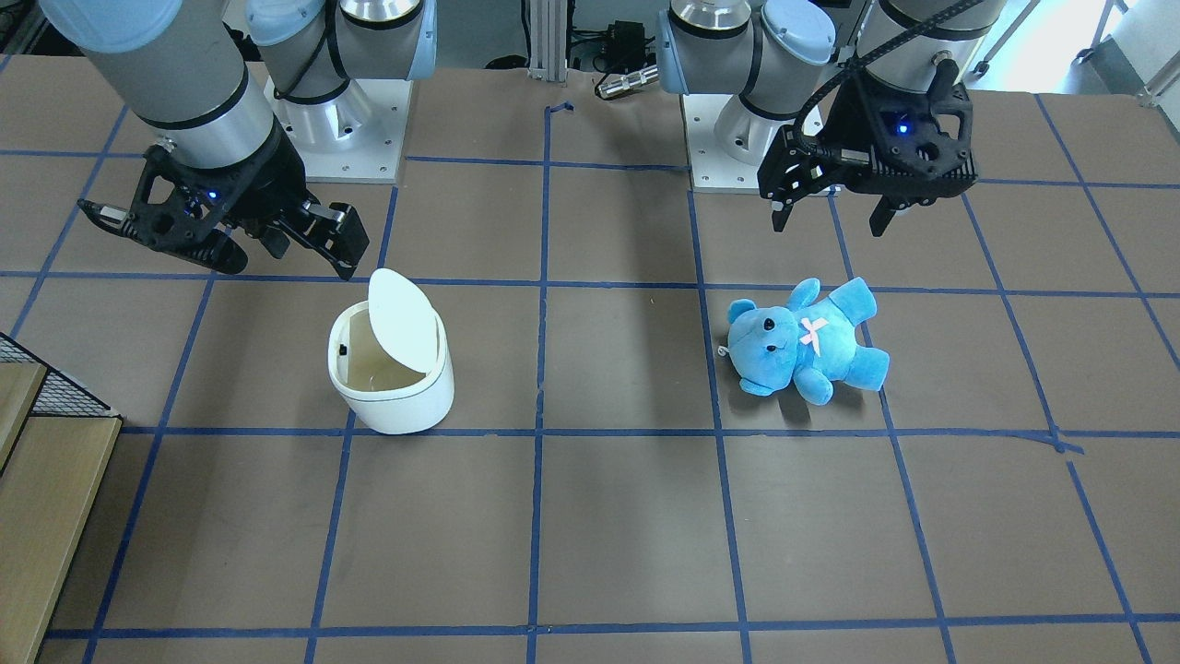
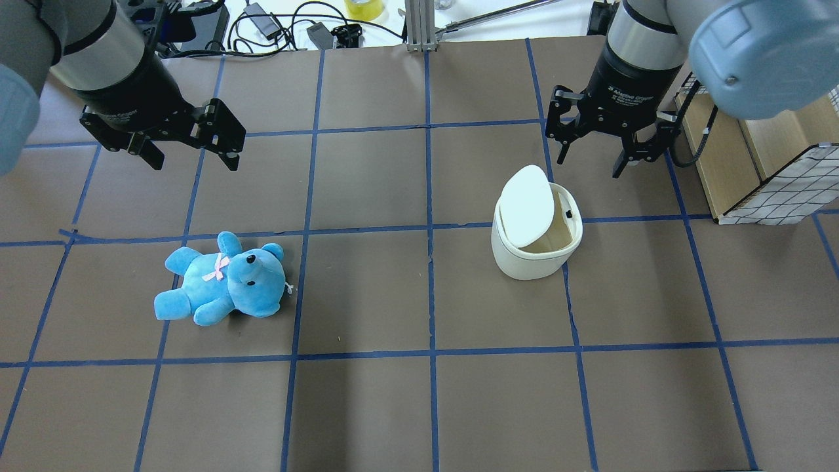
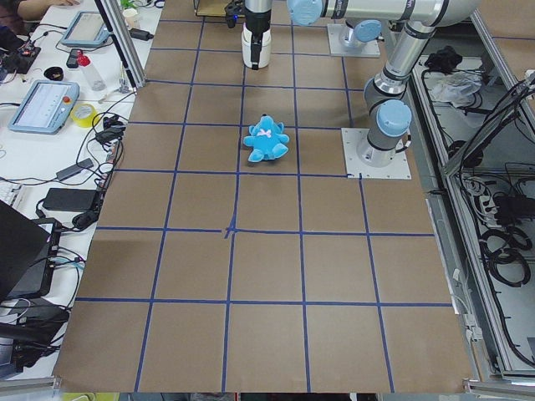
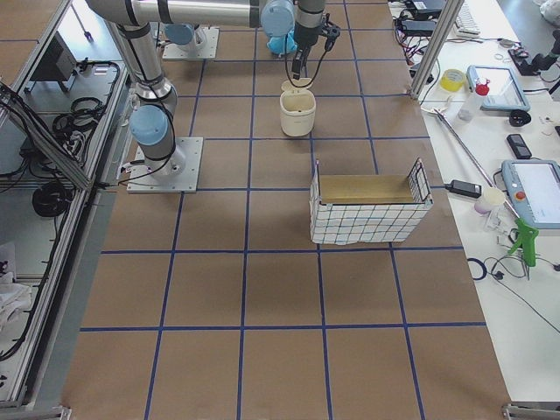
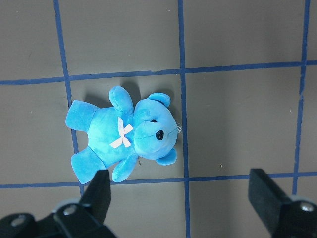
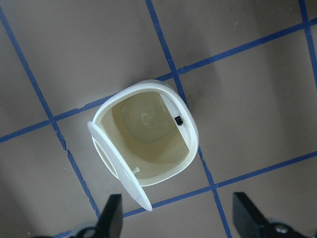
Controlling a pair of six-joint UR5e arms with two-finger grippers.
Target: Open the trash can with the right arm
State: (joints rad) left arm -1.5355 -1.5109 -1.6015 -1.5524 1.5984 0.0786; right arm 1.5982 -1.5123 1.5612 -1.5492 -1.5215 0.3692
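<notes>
Overhead: trash can [image 2: 534, 259] open; right hand [image 2: 590, 167] seemingly apart

Wrist-view bottom edges crop the left end effector [image 5: 178, 173] and right end effector [image 6: 177, 196].

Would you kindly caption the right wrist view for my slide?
Right gripper, jaws apart, above the trash can with its lid swung open.
</notes>
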